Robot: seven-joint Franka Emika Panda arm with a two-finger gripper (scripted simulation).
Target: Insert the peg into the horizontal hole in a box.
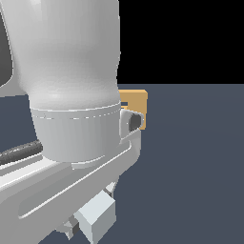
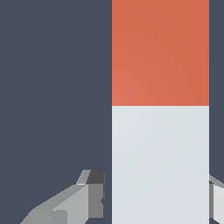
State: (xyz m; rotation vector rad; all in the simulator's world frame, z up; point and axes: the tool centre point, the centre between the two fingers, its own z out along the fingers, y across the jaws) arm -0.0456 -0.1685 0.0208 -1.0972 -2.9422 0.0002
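Note:
The peg (image 2: 160, 109) fills most of the wrist view's right half, with a red-orange part (image 2: 160, 52) and a white part (image 2: 160, 162). My gripper (image 2: 157, 197) straddles the white part and is open. One finger (image 2: 94, 192) stands off the peg by a narrow strip of floor, and the other finger (image 2: 216, 201) sits right at its opposite edge. In the exterior view the arm hides most of the gripper and the peg. Only a corner of the tan box (image 1: 136, 101) shows behind the arm, and the hole is hidden.
The large white arm link (image 1: 71, 86) and its lower body (image 1: 71, 190) cover the exterior view's left half. Dark blue-grey floor (image 1: 190, 167) spreads over the exterior view's right.

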